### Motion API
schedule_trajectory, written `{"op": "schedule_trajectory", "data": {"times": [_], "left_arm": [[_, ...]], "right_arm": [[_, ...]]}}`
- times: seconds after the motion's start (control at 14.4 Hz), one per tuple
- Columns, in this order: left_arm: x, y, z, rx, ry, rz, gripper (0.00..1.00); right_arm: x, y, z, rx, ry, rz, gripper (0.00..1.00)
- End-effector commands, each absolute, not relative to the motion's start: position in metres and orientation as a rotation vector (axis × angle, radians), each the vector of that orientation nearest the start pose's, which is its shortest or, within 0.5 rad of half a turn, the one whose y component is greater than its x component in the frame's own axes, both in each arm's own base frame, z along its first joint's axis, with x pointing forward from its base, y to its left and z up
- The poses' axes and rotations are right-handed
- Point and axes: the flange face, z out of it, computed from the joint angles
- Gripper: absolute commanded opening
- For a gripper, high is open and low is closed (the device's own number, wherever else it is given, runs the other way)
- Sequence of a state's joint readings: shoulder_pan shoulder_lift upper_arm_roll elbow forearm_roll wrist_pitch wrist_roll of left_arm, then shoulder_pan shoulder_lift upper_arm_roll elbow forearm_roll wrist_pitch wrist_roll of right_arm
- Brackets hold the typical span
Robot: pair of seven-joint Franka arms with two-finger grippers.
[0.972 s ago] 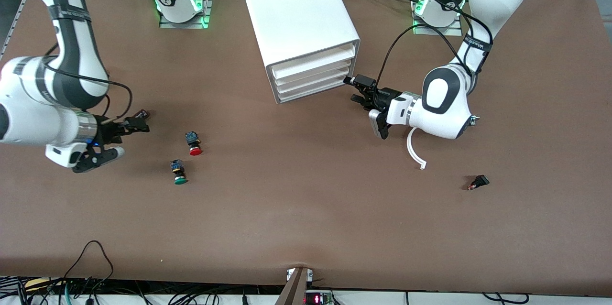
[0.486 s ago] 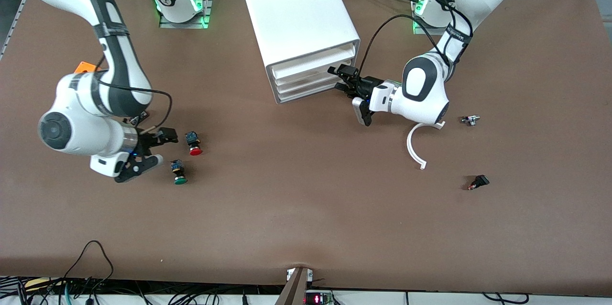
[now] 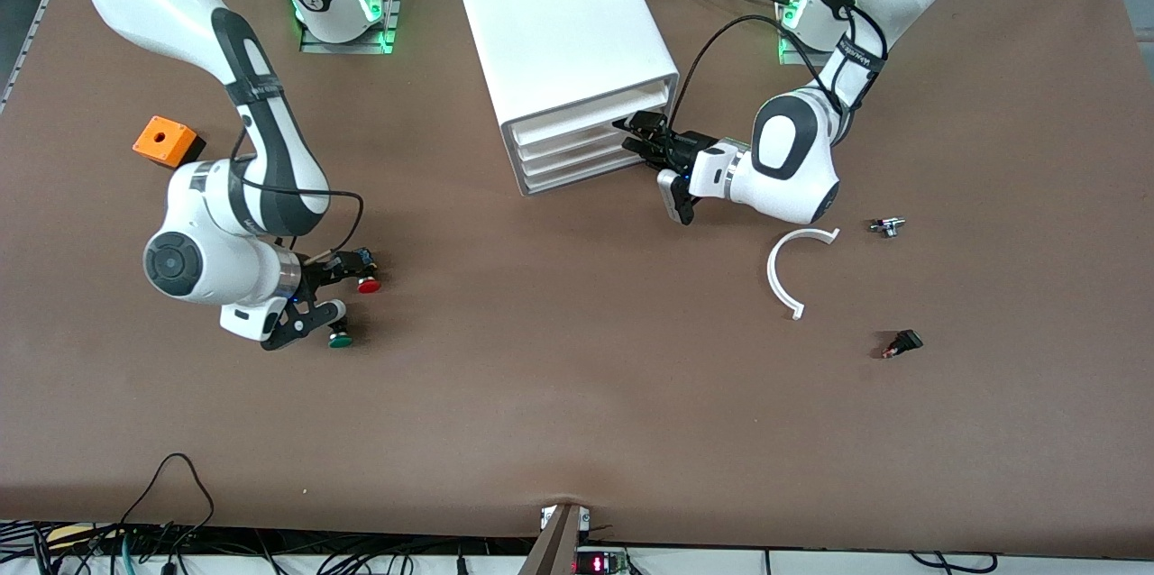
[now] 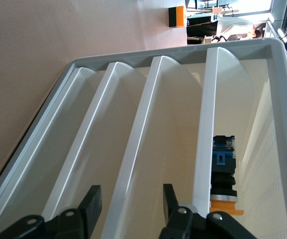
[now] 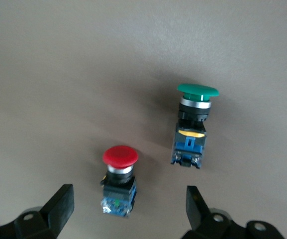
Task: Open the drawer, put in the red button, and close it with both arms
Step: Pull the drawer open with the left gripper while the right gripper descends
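The red button (image 3: 368, 285) lies on its side on the brown table, toward the right arm's end. In the right wrist view the red button (image 5: 119, 175) has its blue and black body between my open fingers. My right gripper (image 3: 350, 288) (image 5: 128, 206) is open above it, not touching. The green-capped button (image 3: 340, 341) (image 5: 195, 119) lies beside it, nearer the front camera. My left gripper (image 3: 635, 135) (image 4: 131, 199) is open at the front of the white drawer cabinet (image 3: 563, 34), with one drawer's front edge (image 4: 133, 149) between its fingers. The drawers look shut.
An orange block (image 3: 164, 141) sits near the right arm. A white curved piece (image 3: 824, 236), a small metal part (image 3: 886, 226) and a small black part (image 3: 902, 343) lie toward the left arm's end. A black, blue and orange part (image 4: 224, 174) shows inside the cabinet.
My right gripper has moved across the table to the red button and is now above it. My left gripper has moved up to the drawer fronts. The orange block has come into view.
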State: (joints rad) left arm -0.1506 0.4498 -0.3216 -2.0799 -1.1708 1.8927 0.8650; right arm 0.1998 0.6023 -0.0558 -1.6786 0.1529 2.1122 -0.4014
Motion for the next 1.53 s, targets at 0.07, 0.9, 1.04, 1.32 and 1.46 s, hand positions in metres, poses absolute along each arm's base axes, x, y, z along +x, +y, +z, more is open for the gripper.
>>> {"op": "schedule_trajectory", "data": {"times": [0.07,0.9,1.04,1.32,1.46], "left_arm": [[0.440,-0.311,0.226,1.865,-0.522,-0.386,0.57],[0.444,-0.311,0.223,1.869,-0.528,-0.385,0.00],[0.457,-0.307,0.231,1.864,-0.532,-0.360,0.00],[0.491,-0.296,0.239,1.856,-0.534,-0.309,0.00],[0.501,-0.298,0.233,1.848,-0.529,-0.301,0.00]], "right_arm": [[0.623,0.100,0.213,-2.948,-0.685,0.162,1.00],[0.592,0.117,0.213,-2.940,-0.742,0.192,1.00],[0.592,0.117,0.206,-2.940,-0.727,0.196,1.00],[0.592,0.117,0.201,-2.946,-0.767,0.169,1.00],[0.593,0.115,0.200,-2.953,-0.767,0.134,1.00]]}}
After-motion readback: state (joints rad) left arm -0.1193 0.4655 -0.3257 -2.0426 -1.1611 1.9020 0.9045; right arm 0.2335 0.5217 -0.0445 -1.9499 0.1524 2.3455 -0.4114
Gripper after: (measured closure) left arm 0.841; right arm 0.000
